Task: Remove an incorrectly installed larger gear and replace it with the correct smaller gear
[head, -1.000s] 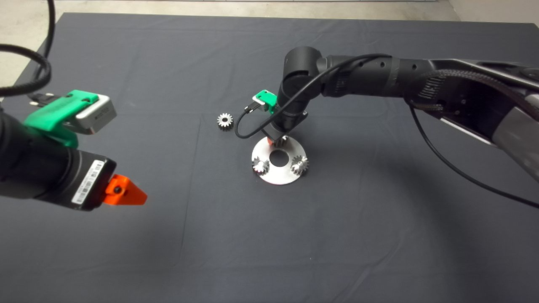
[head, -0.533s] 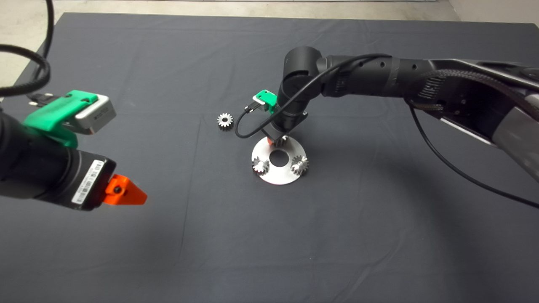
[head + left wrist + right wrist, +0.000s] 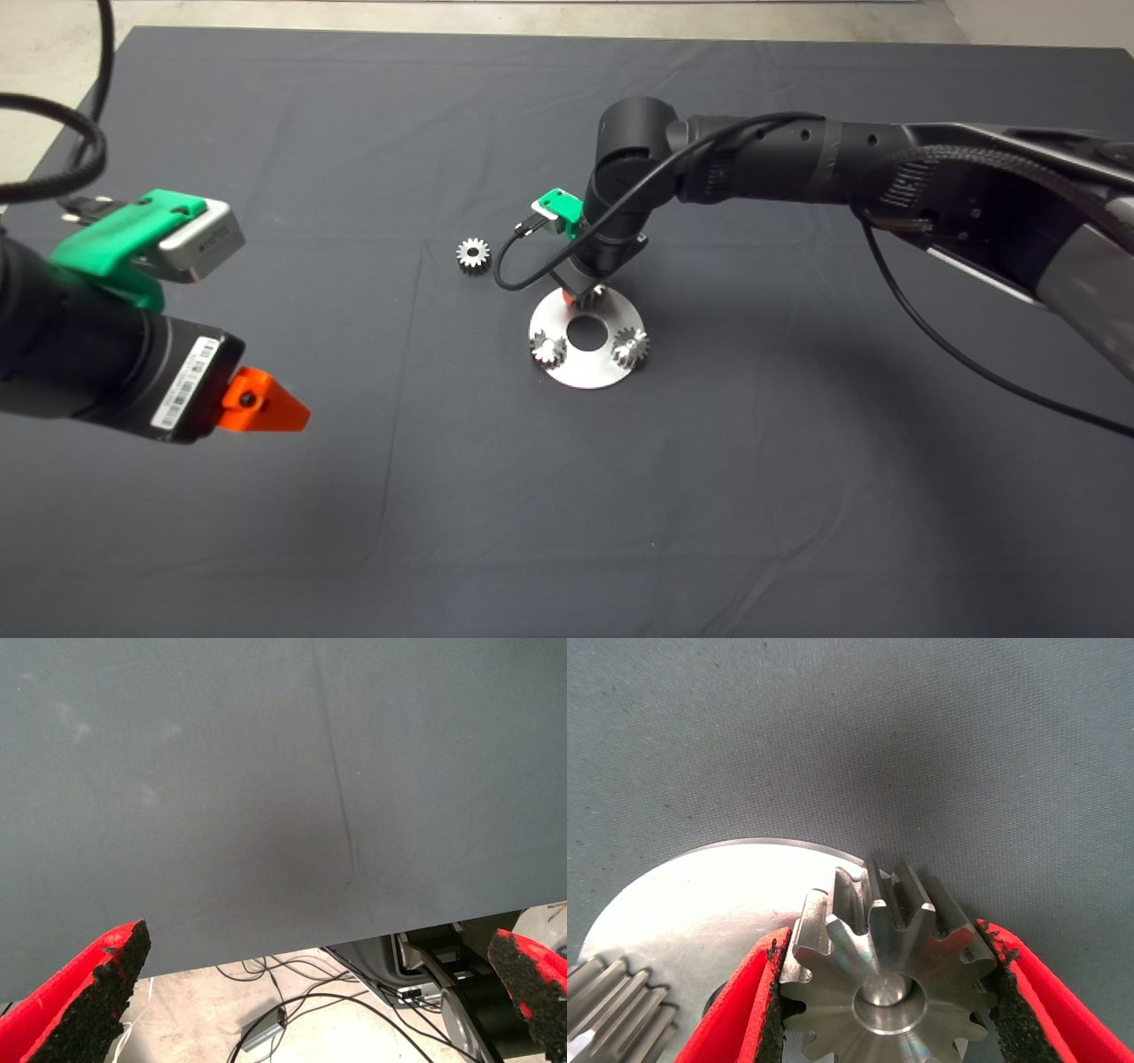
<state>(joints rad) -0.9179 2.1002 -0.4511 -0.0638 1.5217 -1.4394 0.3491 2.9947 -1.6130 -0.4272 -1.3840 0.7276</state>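
My right gripper [image 3: 580,296] points down at the far side of the silver disc [image 3: 585,370]. In the right wrist view its two red fingers [image 3: 749,1001] press on both sides of the larger gear [image 3: 877,966], which sits on the disc [image 3: 700,904] with straight teeth and a shiny top. In the head view the wrist hides most of this gear [image 3: 594,298]. The smaller gear [image 3: 473,255] lies flat on the mat, left of the disc. My left gripper [image 3: 266,412] hangs open and empty at the lower left, over the mat's edge [image 3: 310,992].
Two small gears with bright centre pins stand on the disc's near side, one to the left [image 3: 548,349] and one to the right [image 3: 630,346]; one shows in the right wrist view [image 3: 611,1014]. The disc has a round centre hole [image 3: 586,331]. Cables lie on the floor [image 3: 283,1010].
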